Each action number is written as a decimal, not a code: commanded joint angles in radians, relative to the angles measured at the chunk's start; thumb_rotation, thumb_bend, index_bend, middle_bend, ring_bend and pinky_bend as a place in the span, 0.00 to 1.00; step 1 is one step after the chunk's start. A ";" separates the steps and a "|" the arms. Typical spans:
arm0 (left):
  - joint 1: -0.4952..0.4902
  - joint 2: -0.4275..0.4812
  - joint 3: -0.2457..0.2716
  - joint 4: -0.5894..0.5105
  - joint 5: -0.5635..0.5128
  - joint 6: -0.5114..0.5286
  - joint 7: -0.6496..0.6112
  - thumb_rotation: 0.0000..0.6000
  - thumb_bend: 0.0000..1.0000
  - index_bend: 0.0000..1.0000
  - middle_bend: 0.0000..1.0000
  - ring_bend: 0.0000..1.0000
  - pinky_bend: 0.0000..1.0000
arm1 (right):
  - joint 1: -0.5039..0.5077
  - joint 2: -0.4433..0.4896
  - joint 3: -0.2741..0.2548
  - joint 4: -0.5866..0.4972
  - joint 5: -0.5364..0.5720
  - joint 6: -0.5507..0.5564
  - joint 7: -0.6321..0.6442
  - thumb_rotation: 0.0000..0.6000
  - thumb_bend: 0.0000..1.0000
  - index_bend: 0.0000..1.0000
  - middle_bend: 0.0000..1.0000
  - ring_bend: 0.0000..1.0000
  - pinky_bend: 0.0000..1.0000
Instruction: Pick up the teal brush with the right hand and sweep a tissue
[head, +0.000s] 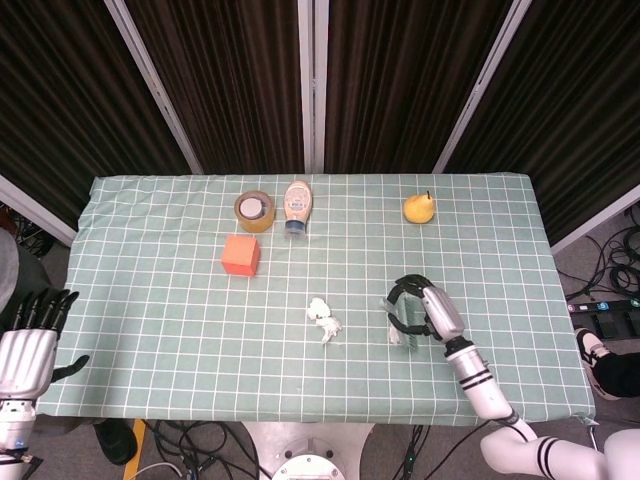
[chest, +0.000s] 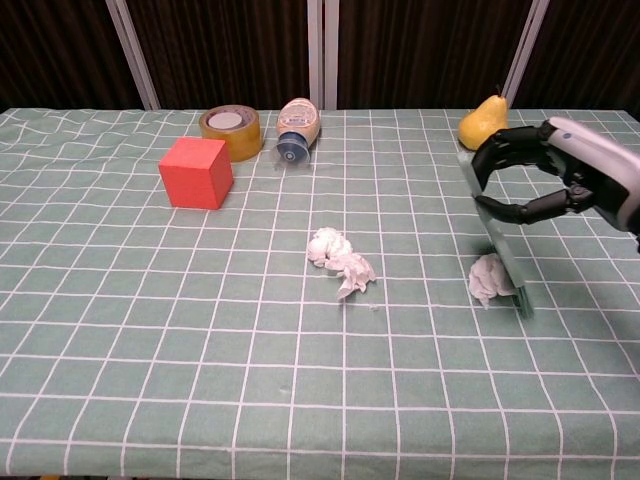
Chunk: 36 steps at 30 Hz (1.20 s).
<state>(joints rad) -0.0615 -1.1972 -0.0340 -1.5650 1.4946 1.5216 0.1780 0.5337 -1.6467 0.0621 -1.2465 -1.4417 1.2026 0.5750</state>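
Note:
My right hand (chest: 560, 180) (head: 425, 310) grips the teal brush (chest: 497, 242) (head: 396, 322) by its upper end, the blade slanting down to the cloth. The brush's lower edge touches a crumpled white tissue (chest: 489, 278) on its left side; in the head view that tissue shows at the brush's left side. A second crumpled tissue (chest: 341, 260) (head: 323, 318) lies near the table's middle, apart from the brush. My left hand (head: 28, 350) hangs off the table's left front corner with fingers spread and nothing in it.
A red cube (chest: 195, 172), a tape roll (chest: 231, 131) and a tipped bottle (chest: 296, 127) stand at the back left. A yellow pear (chest: 482, 123) sits at the back right, behind my right hand. The checked green tablecloth (chest: 150, 330) covers the table.

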 joint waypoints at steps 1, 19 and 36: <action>0.004 0.000 0.000 0.002 0.001 0.007 0.000 1.00 0.04 0.10 0.10 0.04 0.05 | 0.051 -0.055 0.040 0.034 0.000 -0.053 -0.005 1.00 0.57 0.60 0.53 0.22 0.15; 0.012 -0.002 0.002 -0.001 -0.001 0.013 0.004 1.00 0.04 0.10 0.10 0.04 0.05 | 0.208 -0.246 0.138 0.207 -0.036 -0.120 0.052 1.00 0.57 0.60 0.53 0.22 0.14; 0.009 -0.010 0.002 0.012 0.003 0.004 -0.006 1.00 0.04 0.10 0.10 0.04 0.05 | 0.119 0.077 0.050 0.153 -0.047 -0.130 -0.157 1.00 0.58 0.59 0.52 0.21 0.14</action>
<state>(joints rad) -0.0526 -1.2067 -0.0318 -1.5536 1.4973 1.5261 0.1722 0.6715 -1.6379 0.1428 -1.0834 -1.4992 1.1209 0.4823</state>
